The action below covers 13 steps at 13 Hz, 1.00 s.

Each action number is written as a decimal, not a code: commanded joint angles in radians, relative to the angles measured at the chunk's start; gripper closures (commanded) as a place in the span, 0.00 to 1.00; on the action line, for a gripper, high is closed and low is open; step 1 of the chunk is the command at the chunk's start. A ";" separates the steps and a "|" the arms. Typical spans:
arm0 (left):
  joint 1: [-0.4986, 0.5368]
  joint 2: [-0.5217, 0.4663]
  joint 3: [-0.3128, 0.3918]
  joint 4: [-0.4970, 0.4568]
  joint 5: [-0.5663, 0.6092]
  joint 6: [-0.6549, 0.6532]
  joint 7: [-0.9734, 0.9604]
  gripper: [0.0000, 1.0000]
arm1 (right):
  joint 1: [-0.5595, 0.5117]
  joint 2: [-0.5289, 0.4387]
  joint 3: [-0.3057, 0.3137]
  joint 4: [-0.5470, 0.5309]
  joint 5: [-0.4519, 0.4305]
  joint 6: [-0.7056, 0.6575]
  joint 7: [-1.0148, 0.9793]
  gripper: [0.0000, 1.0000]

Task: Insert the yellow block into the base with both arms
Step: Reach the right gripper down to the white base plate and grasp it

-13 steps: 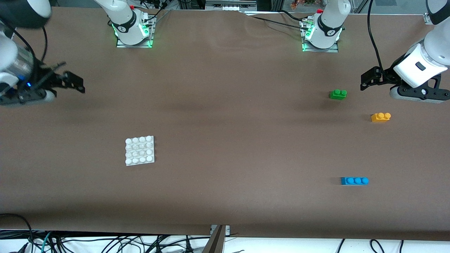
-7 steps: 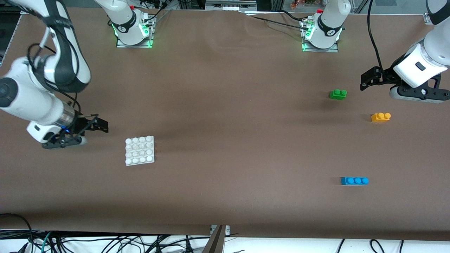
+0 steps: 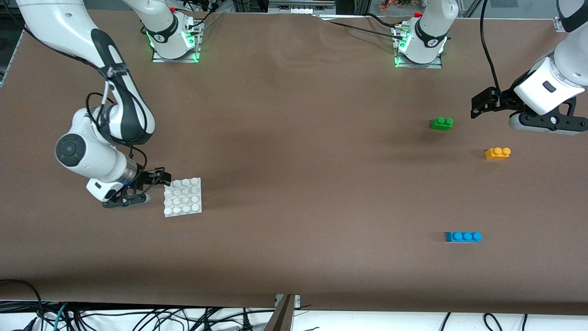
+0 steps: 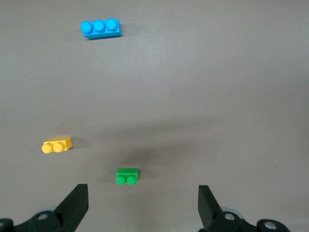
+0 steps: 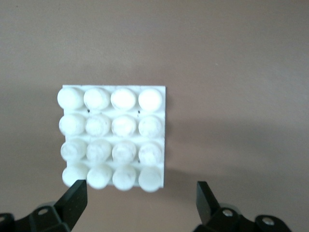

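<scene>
Right pincer (image 3: pixel 161 180): released, just beside base (image 3: pixel 183 197).
Left pincer (image 3: pixel 477 106): released, waiting near yellow block (image 3: pixel 497 153).

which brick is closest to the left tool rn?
The green brick, two studs, lying almost under the open left tool. The yellow block and blue brick lie nearer the front camera.

The table (image 3: pixel 294 184) is plain brown. The base (image 3: pixel 183 197) is white with a four-by-four grid of round studs. Toward the left arm's end from the base lie the orange-yellow block (image 3: pixel 497 153), a green brick (image 3: pixel 442 122) and a blue brick (image 3: pixel 463 236).
</scene>
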 commanded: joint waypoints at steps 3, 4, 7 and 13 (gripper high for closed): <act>0.002 0.013 -0.002 0.033 -0.022 -0.025 -0.005 0.00 | 0.014 0.080 0.002 0.051 0.013 0.049 0.008 0.00; 0.002 0.013 -0.002 0.033 -0.022 -0.024 -0.005 0.00 | 0.014 0.100 0.002 0.060 0.015 0.071 0.008 0.00; 0.002 0.013 -0.002 0.033 -0.022 -0.025 -0.005 0.00 | 0.014 0.140 -0.001 0.061 0.015 0.134 0.007 0.00; 0.002 0.013 -0.002 0.033 -0.022 -0.025 -0.006 0.00 | 0.014 0.167 -0.004 0.063 0.038 0.161 0.005 0.01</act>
